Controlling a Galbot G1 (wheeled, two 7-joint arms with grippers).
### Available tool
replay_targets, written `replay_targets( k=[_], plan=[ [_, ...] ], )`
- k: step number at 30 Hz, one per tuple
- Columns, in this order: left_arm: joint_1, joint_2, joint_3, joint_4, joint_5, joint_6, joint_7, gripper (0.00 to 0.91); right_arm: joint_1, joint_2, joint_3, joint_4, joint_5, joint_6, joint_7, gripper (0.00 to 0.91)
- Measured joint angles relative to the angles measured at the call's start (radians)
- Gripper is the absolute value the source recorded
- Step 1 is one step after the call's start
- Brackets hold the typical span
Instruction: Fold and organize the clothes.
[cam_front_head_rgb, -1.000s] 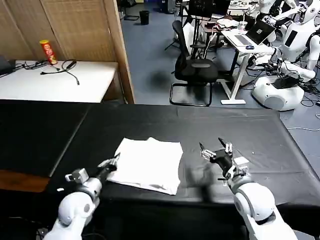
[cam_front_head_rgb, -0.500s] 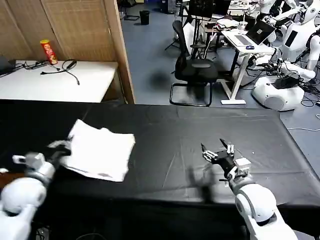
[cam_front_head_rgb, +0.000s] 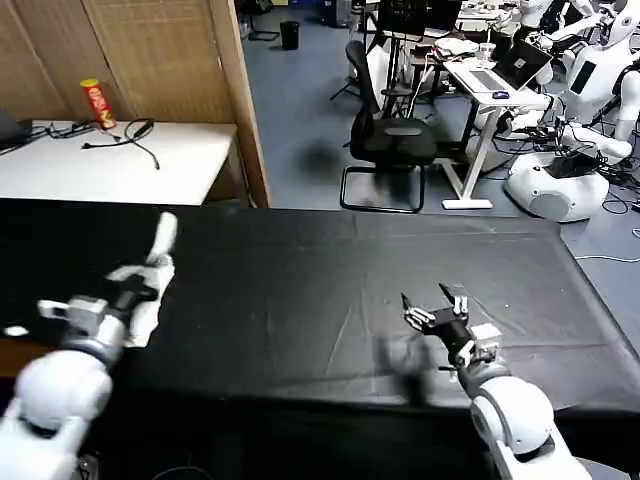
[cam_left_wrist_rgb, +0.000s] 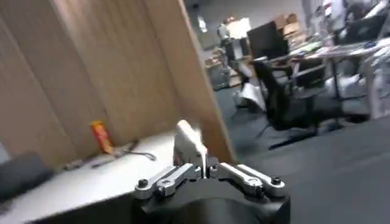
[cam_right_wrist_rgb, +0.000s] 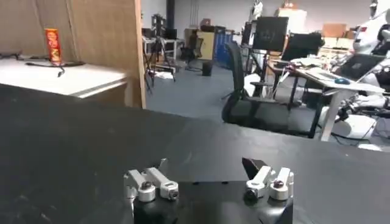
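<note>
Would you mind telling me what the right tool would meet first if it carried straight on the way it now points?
Probably nothing close: the right tool, open and empty, points out over bare black tabletop, and its wrist view shows no object ahead. The T-shirt is far off, held by the left tool.

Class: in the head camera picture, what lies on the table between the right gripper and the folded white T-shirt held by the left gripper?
Only bare black tabletop separates the right gripper from the T-shirt in the left gripper, as the head view shows.

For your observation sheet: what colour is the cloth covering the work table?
Black; the table cloth shows best in the head view.
</note>
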Motion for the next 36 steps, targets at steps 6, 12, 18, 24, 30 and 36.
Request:
replay_targets(
  k=[6, 12, 18, 24, 30, 36],
  plan=[
    [-0.075, -0.142, 0.215, 0.058, 0.031, 0.005, -0.017, 0.0, -0.028, 0.002, 0.009, 0.016, 0.106, -0.048, 0.011, 0.878],
    [-0.108, -0.279, 0.344, 0.097, 0.038, -0.005, 0.012, 0.878, -0.024, -0.005, -0.018, 0.017, 0.192, -0.077, 0.015, 0.878],
    [-0.085, -0.301, 0.37, 0.059, 0.032, -0.034, 0.053, 0.878, 0.016, 0.001, -0.081, -0.007, 0.274, -0.107, 0.039, 0.878],
    [-0.061, -0.262, 0.324, 0.023, 0.029, -0.09, 0.049, 0.878, 0.095, 0.034, -0.184, -0.073, 0.286, -0.125, 0.059, 0.878],
    [-0.033, -0.23, 0.273, 0.005, 0.043, -0.108, 0.043, 0.878, 0.198, 0.096, -0.309, -0.182, 0.252, -0.119, 0.063, 0.878],
    [-0.005, -0.226, 0.243, -0.004, 0.054, -0.116, 0.043, 0.878, 0.271, 0.145, -0.386, -0.284, 0.222, -0.112, 0.061, 0.244]
  ],
)
